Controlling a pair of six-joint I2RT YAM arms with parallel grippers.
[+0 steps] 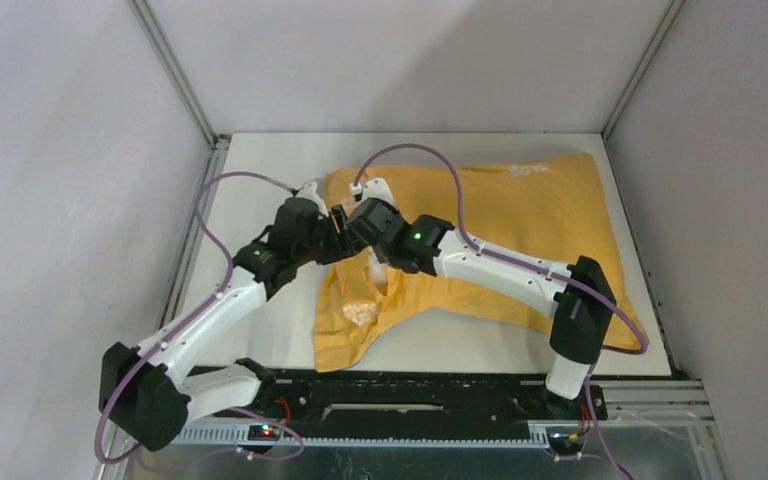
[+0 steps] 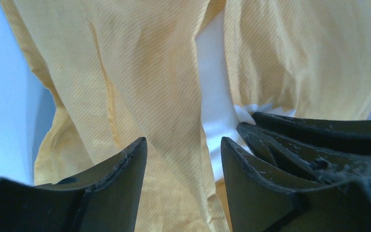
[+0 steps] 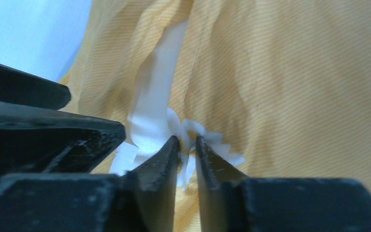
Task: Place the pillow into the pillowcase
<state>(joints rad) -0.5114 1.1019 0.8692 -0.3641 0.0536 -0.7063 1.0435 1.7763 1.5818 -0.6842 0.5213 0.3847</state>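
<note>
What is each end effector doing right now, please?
Left end effector: open, facing the pillowcase.
Right end effector: nearly closed on a white fold of the pillow.

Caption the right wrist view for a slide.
Right claw nearly closed on a bunch of the white soft fabric pillow showing through a gap in the limp orange-yellow fabric pillowcase.

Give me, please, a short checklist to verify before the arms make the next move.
1. Right gripper shut on white pillow fabric: not ok, still slightly open.
2. Left gripper open, facing the pillowcase: ok.
3. Pillow fully covered: not ok, white shows in the gap.
4. Clearance between the two grippers: cannot tell, they are very close.
5. Pillowcase cloth between the left fingers: cannot tell.
</note>
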